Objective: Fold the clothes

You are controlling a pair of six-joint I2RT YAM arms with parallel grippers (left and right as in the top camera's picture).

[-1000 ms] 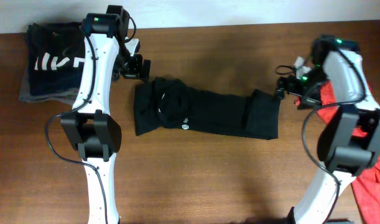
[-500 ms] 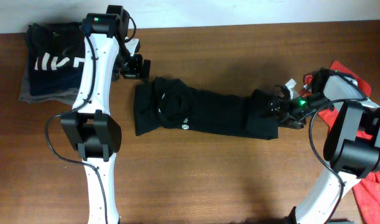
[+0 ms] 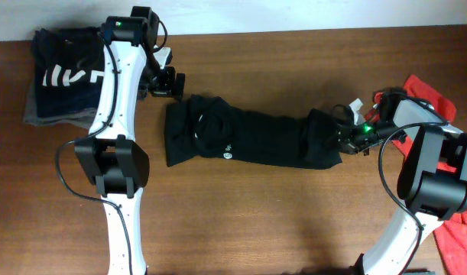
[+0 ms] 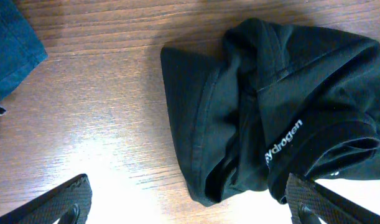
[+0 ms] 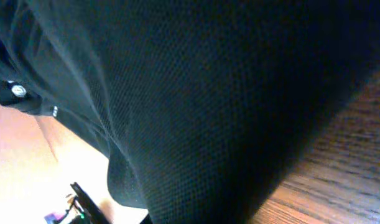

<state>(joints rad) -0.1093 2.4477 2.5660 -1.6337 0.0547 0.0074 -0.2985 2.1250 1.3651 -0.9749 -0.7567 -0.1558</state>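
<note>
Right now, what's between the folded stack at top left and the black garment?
In the overhead view, the left arm crosses from the folded stack toward the black garment, its open left gripper near the garment's corner. The rest is bare wooden table.

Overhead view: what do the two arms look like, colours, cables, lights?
Both the left arm and the right arm have white links with black joint housings, a thin black cable looping alongside, and a small green light near the gripper end. In the left wrist view, the fingers are black.

Wooden table (image 3: 256, 214): black garment (image 3: 256, 141), folded stack (image 3: 61, 76), red shirt (image 3: 432, 92).
</note>
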